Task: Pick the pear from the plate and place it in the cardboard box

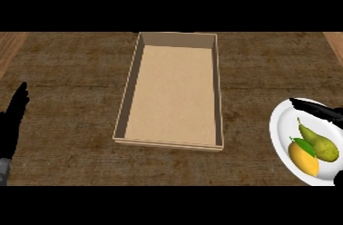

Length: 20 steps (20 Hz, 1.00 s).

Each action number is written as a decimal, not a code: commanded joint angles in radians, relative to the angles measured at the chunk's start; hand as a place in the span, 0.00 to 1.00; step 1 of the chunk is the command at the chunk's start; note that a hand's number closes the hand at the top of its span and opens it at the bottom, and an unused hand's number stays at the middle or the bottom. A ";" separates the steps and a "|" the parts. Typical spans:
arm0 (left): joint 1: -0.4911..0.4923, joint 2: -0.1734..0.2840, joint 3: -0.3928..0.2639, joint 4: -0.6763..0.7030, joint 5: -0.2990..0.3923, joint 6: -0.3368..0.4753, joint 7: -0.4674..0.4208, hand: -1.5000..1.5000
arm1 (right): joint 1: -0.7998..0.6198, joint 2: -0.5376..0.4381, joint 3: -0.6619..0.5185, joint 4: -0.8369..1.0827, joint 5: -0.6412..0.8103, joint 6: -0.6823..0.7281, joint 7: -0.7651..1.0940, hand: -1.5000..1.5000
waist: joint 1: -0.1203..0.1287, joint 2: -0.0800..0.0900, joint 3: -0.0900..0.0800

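Brown wood-grain counter (74, 65) supports an open cardboard box (131, 83) at centre. A white plate (281, 124) sits at the right edge, well apart from the box. The pear (320, 144) lies on the plate, touching a yellow fruit (303, 160). Right hand (318, 110): fingers extended over the plate's upper rim, holding nothing. Left hand (15, 115): released, resting at the left edge.
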 commanded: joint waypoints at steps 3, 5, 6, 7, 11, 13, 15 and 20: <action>-0.052 -0.001 -0.030 0.017 -0.027 -0.025 0.030 0.50 | -0.085 -0.089 0.032 0.145 0.177 0.091 -0.314 0.00 | 0.026 -0.006 0.000; -0.069 -0.018 -0.040 0.021 -0.052 0.003 0.026 0.50 | -0.124 -0.118 0.091 0.123 0.294 0.004 -0.311 0.00 | 0.040 -0.003 0.000; -0.071 -0.030 -0.047 0.027 -0.040 -0.015 0.025 0.50 | -0.148 -0.140 0.116 0.114 0.330 0.001 -0.323 0.00 | 0.046 -0.003 -0.002; -0.069 -0.044 -0.063 0.025 -0.048 -0.011 0.032 0.50 | -0.160 -0.139 0.165 0.101 0.386 -0.019 -0.309 0.00 | 0.059 -0.002 -0.003; -0.104 -0.065 -0.080 0.040 -0.079 0.007 0.051 0.50 | -0.220 -0.132 0.264 0.151 0.525 -0.079 -0.383 0.00 | 0.052 -0.006 -0.005; -0.119 -0.060 -0.076 0.053 -0.082 -0.004 0.049 0.50 | -0.265 -0.133 0.329 0.168 0.605 -0.089 -0.366 0.00 | 0.064 -0.005 -0.006; -0.131 -0.063 -0.066 0.068 -0.072 -0.014 0.065 0.50 | -0.322 -0.150 0.360 0.209 0.658 -0.083 -0.403 0.00 | 0.057 -0.009 -0.007; -0.102 -0.058 -0.046 0.081 -0.060 -0.047 0.032 0.50 | -0.397 -0.028 0.476 0.301 0.788 -0.116 -0.380 0.00 | 0.047 -0.014 -0.008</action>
